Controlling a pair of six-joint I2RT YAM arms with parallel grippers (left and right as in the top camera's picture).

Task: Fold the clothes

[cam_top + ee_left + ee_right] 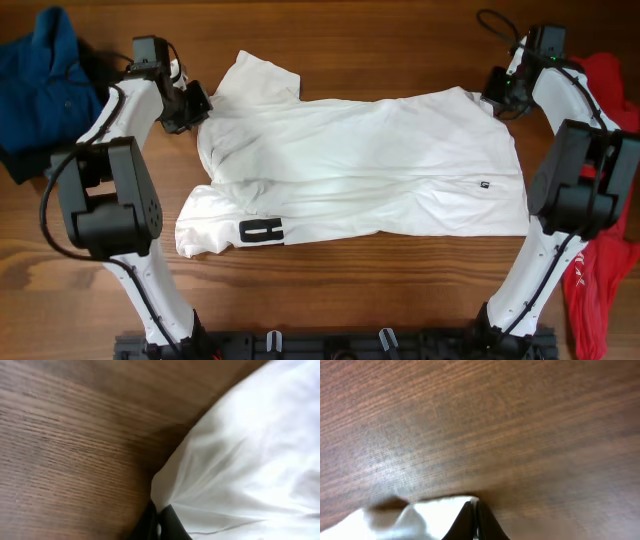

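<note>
- At the far left of the table [350,300], you see a blue shirt [45,75] bunched in a heap at the edge. It lies well apart from the white garment.
- Your left gripper [197,108] sits at the left edge of the white T-shirt [370,165], between its two sleeves. In the left wrist view its dark fingers [175,522] are pressed together with a gathered fold of white cloth pinched between them.
- The white T-shirt lies spread flat across the middle of the table. Its sleeves point left and its hem lies to the right.
- The near left sleeve carries a black print [262,232], and a small black tag [483,184] shows near the right edge.
- Your right gripper [497,98] is at the far right corner of the T-shirt. In the right wrist view its fingers [492,527] are closed together, and a corner of white cloth meets their tips on the bare wood.
- At the far right, a red shirt [600,290] lies along the table edge, partly hidden behind the right arm and not touching the T-shirt.
</note>
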